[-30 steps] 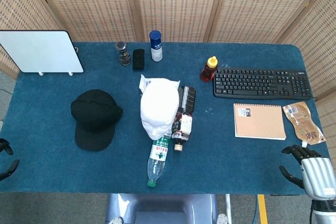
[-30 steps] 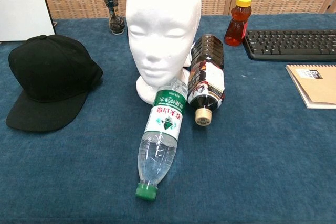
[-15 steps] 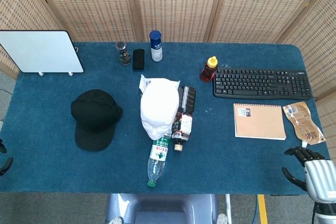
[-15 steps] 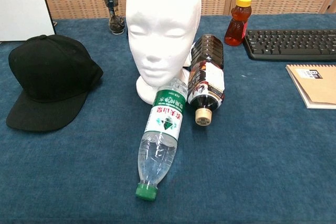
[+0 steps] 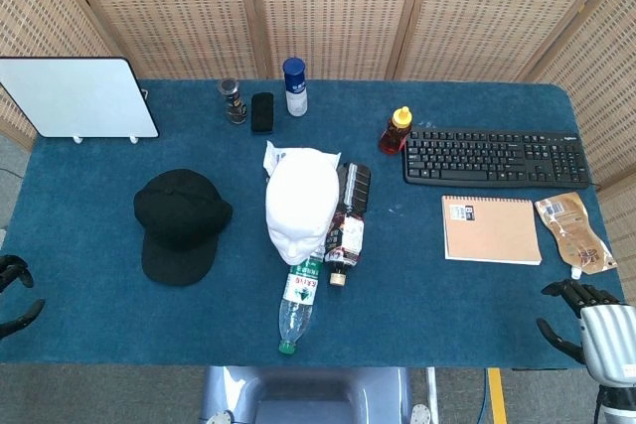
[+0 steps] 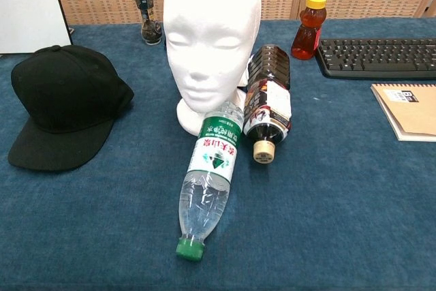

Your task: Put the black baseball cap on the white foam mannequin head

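Black baseball cap (image 5: 179, 223) lies beside the mannequin head (image 5: 301, 204) — both hands hold nothing.

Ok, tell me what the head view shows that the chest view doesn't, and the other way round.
Only the head view shows both robot hands: the left robot hand at the table's near left edge and the right robot hand at its near right corner, both holding nothing. It alone also shows the blue-capped can, the black phone and the snack pouch.

Only the chest view shows the face of the mannequin head upright.

Both show the black cap lying on the table, the two bottles lying down, the honey bottle, keyboard and notebook.
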Controlling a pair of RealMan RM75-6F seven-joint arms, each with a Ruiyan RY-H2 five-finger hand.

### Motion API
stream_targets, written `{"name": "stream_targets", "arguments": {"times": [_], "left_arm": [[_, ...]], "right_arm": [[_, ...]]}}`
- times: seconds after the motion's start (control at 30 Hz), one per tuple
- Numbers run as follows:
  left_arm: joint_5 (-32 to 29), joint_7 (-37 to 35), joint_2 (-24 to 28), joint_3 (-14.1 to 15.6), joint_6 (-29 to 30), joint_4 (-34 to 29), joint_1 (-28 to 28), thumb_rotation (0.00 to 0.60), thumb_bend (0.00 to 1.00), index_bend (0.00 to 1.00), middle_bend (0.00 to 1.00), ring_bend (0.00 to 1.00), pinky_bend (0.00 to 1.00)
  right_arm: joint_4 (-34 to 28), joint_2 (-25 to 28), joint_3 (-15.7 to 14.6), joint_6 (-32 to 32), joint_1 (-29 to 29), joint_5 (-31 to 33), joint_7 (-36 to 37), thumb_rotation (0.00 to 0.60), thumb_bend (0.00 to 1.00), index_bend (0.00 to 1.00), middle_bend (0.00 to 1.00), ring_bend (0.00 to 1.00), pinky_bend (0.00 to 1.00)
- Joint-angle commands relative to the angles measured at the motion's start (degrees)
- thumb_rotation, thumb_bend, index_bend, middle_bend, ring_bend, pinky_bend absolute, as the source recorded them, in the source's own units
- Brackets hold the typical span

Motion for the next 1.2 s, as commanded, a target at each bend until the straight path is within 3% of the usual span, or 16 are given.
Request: {"name": "stream_targets", "arguments": {"times": [0.03,0.27,0.67,1.2], "left_arm": [[0.62,0.75,-1.86,0.24,-2.5,2.06,-1.7,0.6,0.09,0.53,0.39,0.31,0.52],[-0.33,0.16,-6.52,0.39,-9.07,5.72,-5.44,0.6,0.08,0.53,0.39,0.31,0.52],[-4.37,4.85,-16.66,-1.55,-16.69,12.06,-11.44,0.6,0.16,0.53,0.42,0.35,0.54],[-5.62,6.82,-28.54,-1.54,-19.26,20.65,-15.35,0.6,0.16,0.53,0.43,0.35,0.55]], "right_arm": [[0.03,0.07,-0.02,0.15,-0.13,0.03,0.05,0.6,0.23,0.43,0.47,0.51,0.58],[0.34,-0.21,-0.25,0.44,-0.63,0.2,0.31,0.6,0.23,0.43,0.47,0.51,0.58],[1.44,-0.7,-0.43,1.14,-1.51,0.66,1.4,0.6,0.23,0.43,0.47,0.51,0.58],[3.03,-1.17,-0.58,1.56,-2.47,1.39,2.9,0.6,0.23,0.43,0.47,0.51,0.58]]}}
